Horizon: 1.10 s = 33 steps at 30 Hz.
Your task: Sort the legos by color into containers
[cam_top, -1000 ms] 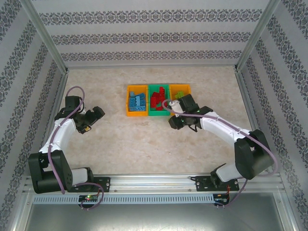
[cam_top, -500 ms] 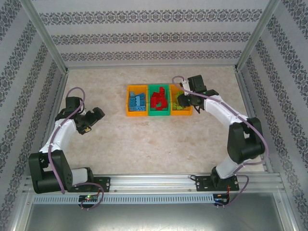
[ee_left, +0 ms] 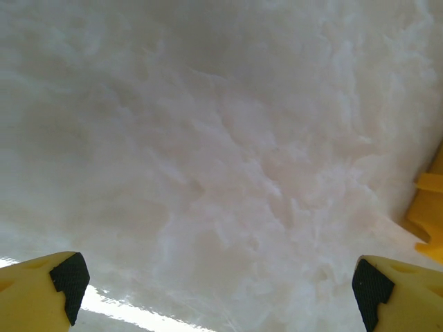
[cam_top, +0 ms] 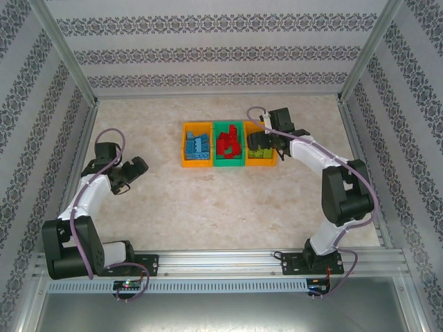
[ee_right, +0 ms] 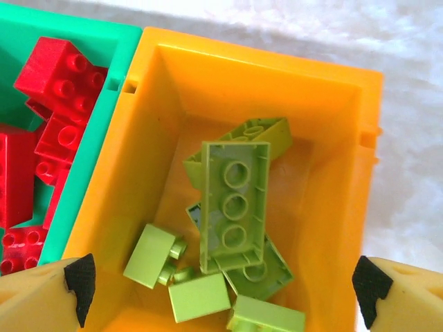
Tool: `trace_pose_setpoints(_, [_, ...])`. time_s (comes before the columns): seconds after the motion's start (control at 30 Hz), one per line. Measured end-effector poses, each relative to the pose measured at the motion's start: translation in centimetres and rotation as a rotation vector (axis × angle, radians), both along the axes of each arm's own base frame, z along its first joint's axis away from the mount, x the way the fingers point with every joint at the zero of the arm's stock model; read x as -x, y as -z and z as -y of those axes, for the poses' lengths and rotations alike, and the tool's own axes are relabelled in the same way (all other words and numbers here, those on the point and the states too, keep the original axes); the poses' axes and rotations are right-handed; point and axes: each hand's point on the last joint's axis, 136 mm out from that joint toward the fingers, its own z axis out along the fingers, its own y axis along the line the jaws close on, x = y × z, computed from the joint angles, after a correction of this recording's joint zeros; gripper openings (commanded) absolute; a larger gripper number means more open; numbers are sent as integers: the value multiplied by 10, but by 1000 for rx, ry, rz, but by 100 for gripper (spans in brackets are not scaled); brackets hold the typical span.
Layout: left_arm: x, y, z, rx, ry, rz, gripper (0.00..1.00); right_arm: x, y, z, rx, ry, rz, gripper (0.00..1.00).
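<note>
The right tool [ee_right: 225, 282] is hanging spread wide, empty, over the orange bin [ee_right: 332, 180] of green bricks [ee_right: 234, 204]; the left tool [ee_left: 218, 287] is gaping above the tabletop [ee_left: 208, 138].

Light green legos [ee_right: 234, 207] (orange bin [ee_right: 332, 138])

The top external camera sits high above and behind the arms' bases [cam_top: 325, 252], which lie at 6 o'clock. It looks down on the whole table, with the row of three bins [cam_top: 228, 164] small toward 12 o'clock. The right wrist camera looks almost straight down, close over the right orange bin [ee_right: 332, 207], with the green bin [ee_right: 83, 24] at 9 o'clock; the overhead view shares both. The left wrist camera faces bare tabletop [ee_left: 208, 173] from very near, with an orange sliver [ee_left: 429, 207] at 3 o'clock that is possibly the left bin.
</note>
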Motion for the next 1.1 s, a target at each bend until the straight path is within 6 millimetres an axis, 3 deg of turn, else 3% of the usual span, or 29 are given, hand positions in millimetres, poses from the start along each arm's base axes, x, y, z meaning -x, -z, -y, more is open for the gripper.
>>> trace_pose_setpoints(0.1, [-1,-2,-8,-70,-16,43,99,14,-16,23,28,35,73,98])
trace_pose_setpoints(0.23, [-11,-11,-15,-201,2,176,100,37,-30,86,62,166,219,98])
trace_pose_setpoints(0.33, [-17,-8,-13,-295,45,270,100,57,-13,130,77,276,288,98])
trace_pose_setpoints(0.4, [-21,-7,-10,-357,86,316,100,68,10,143,84,315,286,98])
trace_pose_setpoints(0.5, [-32,-13,-5,-434,135,405,100,72,36,143,70,325,284,98])
trace_pose_setpoints(0.6, [-47,-18,-7,-505,160,466,100,59,42,136,65,314,335,98])
trace_pose_setpoints(0.7, [-57,-13,-6,-547,185,510,100,55,42,132,61,315,404,98])
trace_pose_setpoints(1.0, [-75,33,-1,-591,269,476,99,49,23,137,61,346,507,98])
trace_pose_setpoints(1.1, [-79,28,0,-603,278,496,99,48,21,137,60,348,517,98])
